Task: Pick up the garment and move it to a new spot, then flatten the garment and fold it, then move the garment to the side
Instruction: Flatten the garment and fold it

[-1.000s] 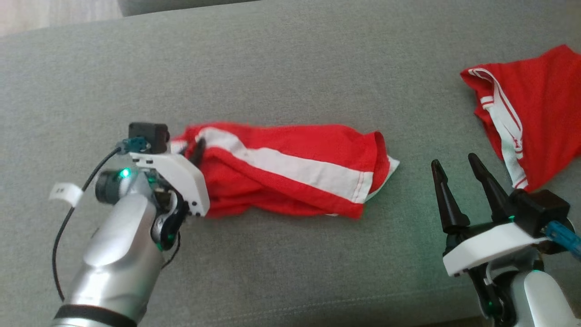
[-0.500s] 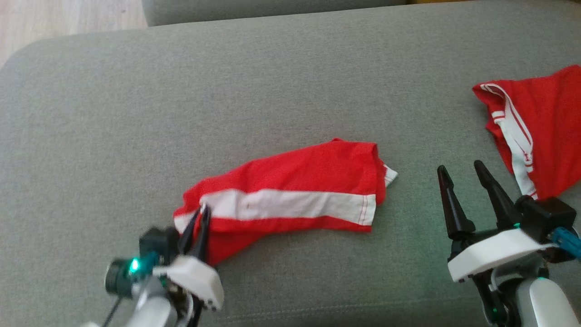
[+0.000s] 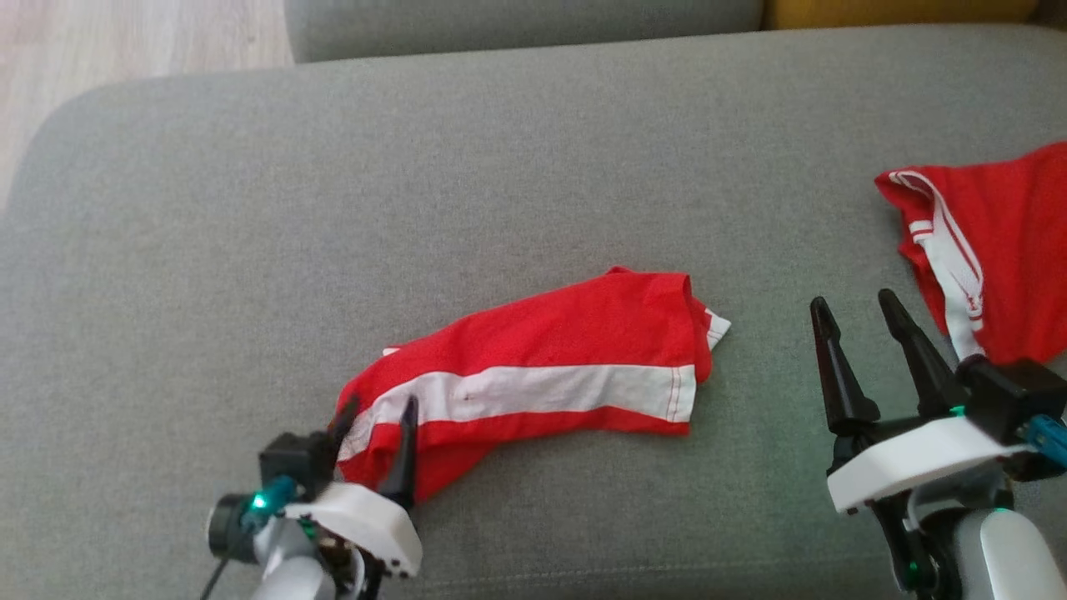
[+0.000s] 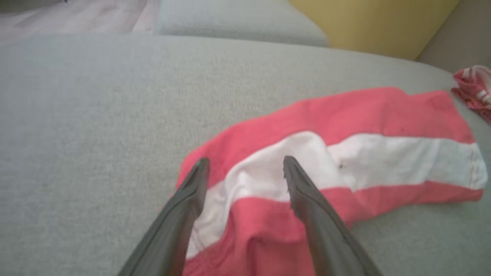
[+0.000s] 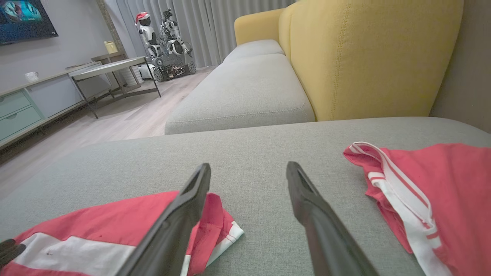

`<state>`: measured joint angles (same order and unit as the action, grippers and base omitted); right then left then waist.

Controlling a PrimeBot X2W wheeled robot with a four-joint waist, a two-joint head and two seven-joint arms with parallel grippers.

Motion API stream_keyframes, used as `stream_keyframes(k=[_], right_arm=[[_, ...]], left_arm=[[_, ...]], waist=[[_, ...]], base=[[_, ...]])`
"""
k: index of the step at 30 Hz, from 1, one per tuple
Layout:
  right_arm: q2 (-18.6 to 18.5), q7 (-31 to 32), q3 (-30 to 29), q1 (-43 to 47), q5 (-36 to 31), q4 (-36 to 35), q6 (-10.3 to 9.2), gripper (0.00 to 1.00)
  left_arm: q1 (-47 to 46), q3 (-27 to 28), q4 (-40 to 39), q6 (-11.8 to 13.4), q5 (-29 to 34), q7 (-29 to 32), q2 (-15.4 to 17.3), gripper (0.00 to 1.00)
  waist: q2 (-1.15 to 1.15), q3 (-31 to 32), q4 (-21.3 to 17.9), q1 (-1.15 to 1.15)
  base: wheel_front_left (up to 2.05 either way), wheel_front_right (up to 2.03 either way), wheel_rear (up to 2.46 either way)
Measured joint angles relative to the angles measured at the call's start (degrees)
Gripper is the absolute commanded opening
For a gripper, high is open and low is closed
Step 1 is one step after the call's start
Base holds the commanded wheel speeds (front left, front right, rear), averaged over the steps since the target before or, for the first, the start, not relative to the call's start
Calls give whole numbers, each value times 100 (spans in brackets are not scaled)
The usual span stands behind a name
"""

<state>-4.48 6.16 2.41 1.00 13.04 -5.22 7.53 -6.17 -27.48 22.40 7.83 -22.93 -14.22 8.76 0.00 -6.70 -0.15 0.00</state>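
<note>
Straddling fingers, left gripper (image 3: 378, 408): spread wide above the left end of the garment (image 3: 567, 350), one finger on each side of the white stripe; nothing is clamped between them.
Left contact: the left wrist view shows cloth lying slack under and between the two fingers; I cannot tell if the tips touch it.
Right gripper (image 3: 854, 302): fingers wide apart, holding nothing, over bare cushion and touching no cloth.
Garment: red with a broad white stripe, folded into a long band, lying flat near the front middle of the grey sofa cushion (image 3: 417, 167).
Garment ends: left end slightly bunched under the left gripper; right end short of the right gripper, apart from it.
Second red garment (image 3: 1009, 250): white-trimmed, crumpled at the cushion's right edge, just beyond the right gripper.
Yellow backrest (image 5: 364, 57): behind the cushion, in the right wrist view.
</note>
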Motion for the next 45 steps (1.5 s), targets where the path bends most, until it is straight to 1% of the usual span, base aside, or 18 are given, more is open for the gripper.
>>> stream_keyframes(k=[4,8,13,17,23,31,41,45], right_arm=[[2,-19,-30,106,0,-32,0,100],[1,-46,-49,166,-19,-47,0,100],[2,-59,-55,210,-55,-65,0,100],[2,-59,-57,277,-109,-89,0,100],[3,-51,-63,480,-140,-102,0,100],[8,-8,-74,481,-145,-163,0,100],[10,-7,-73,481,-145,-169,0,100],[13,2,-58,481,-145,-169,0,100]], left_arm=[[8,131,-363,-20,0,0,7,100],[10,258,-665,44,0,-1,56,100],[87,464,-1207,250,1,26,309,100],[388,591,-1606,422,11,149,521,100],[842,599,-2017,517,9,337,659,100],[950,591,-2259,631,9,464,722,100],[950,592,-2264,665,-1,527,747,100],[950,590,-2169,577,-257,690,732,100]], waist=[[0,155,10,0],[0,250,38,0],[0,393,97,0],[0,520,117,0],[0,649,119,0],[0,649,117,0],[0,615,117,0],[0,575,118,0]], base=[[0,0,0],[0,0,0],[0,0,0],[0,0,0],[0,0,0],[0,0,0],[0,0,0],[0,0,0]])
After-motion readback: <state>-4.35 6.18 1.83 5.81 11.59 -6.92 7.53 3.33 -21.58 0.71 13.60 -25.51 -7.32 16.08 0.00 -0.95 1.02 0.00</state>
